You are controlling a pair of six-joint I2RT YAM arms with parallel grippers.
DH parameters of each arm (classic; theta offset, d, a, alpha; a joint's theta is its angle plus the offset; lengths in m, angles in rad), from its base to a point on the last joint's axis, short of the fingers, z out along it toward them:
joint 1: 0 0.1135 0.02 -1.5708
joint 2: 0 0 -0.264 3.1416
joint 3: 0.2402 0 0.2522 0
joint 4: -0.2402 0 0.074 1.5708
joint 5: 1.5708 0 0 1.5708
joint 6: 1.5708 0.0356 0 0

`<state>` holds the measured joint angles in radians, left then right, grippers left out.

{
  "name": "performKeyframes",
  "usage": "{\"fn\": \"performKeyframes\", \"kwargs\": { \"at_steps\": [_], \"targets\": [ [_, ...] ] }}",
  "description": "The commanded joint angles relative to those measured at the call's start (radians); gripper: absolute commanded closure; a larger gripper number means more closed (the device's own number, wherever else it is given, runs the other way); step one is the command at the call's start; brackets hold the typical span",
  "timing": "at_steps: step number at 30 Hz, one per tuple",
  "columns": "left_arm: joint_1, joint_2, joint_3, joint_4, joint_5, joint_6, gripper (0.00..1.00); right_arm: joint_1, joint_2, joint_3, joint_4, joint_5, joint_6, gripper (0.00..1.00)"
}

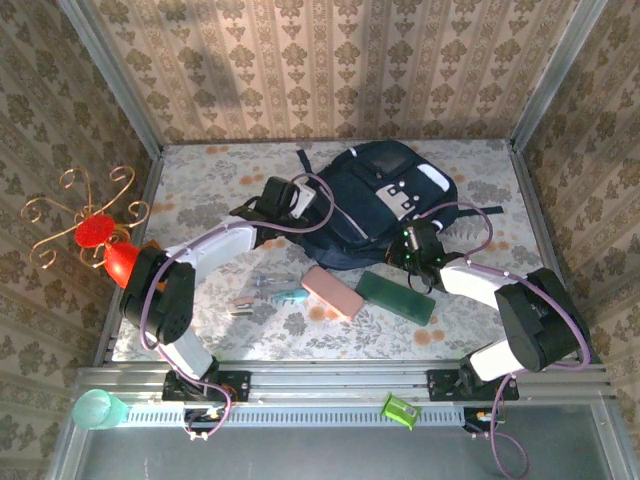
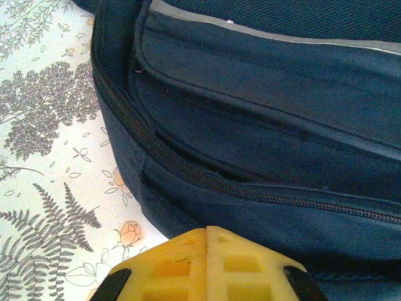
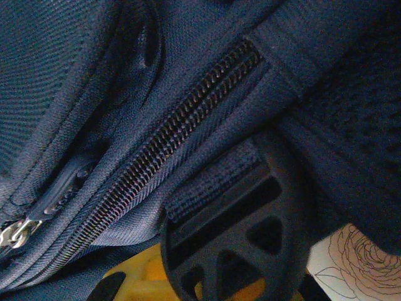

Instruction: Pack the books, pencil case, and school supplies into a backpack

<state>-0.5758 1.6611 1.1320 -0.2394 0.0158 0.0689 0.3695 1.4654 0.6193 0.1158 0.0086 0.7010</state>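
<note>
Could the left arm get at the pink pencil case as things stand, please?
Probably yes: the pencil case lies uncovered on the table just nearer than the left gripper, which is shut on nothing beside the backpack.

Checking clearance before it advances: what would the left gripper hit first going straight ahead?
The backpack: the left gripper points at its navy side below the zip, seemingly close, though depth is unclear.

No legible txt, labels or nos. on backpack or elsewhere.
</note>
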Motion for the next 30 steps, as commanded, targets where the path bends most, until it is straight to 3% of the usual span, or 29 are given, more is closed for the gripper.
{"fn": "performKeyframes", "kwargs": {
  "at_steps": [1, 2, 5, 7, 11, 15, 20, 25, 30],
  "targets": [
    [-0.007, -0.045, -0.025, 0.051, 0.194, 0.008, 1.00, -0.009, -0.024, -0.004, 0.068, -0.011, -0.052, 1.00],
    [-0.016, -0.058, -0.036, 0.072, 0.262, -0.005, 0.99, -0.008, -0.022, -0.006, 0.081, -0.028, -0.050, 1.00],
    [-0.074, -0.059, -0.031, 0.064, 0.353, -0.004, 0.69, -0.009, -0.016, -0.005, 0.103, -0.051, -0.043, 1.00],
    [-0.118, -0.029, 0.010, -0.005, 0.322, 0.004, 0.58, -0.008, -0.013, -0.007, 0.105, -0.052, -0.041, 1.00],
    [-0.175, 0.034, 0.078, -0.088, 0.242, -0.105, 0.49, -0.008, -0.011, -0.006, 0.109, -0.053, -0.037, 1.00],
    [-0.207, 0.056, 0.081, -0.082, 0.190, -0.218, 0.48, -0.008, -0.010, -0.008, 0.116, -0.057, -0.032, 1.00],
    [-0.223, 0.077, 0.109, -0.129, 0.100, -0.266, 0.49, -0.009, -0.007, -0.013, 0.126, -0.061, -0.028, 1.00],
    [-0.225, 0.109, 0.127, -0.133, 0.123, -0.287, 0.51, -0.009, 0.000, -0.021, 0.143, -0.069, -0.016, 1.00],
    [-0.225, 0.141, 0.161, -0.140, 0.133, -0.290, 0.61, -0.009, 0.004, -0.027, 0.154, -0.073, -0.011, 1.00]
  ]
}}
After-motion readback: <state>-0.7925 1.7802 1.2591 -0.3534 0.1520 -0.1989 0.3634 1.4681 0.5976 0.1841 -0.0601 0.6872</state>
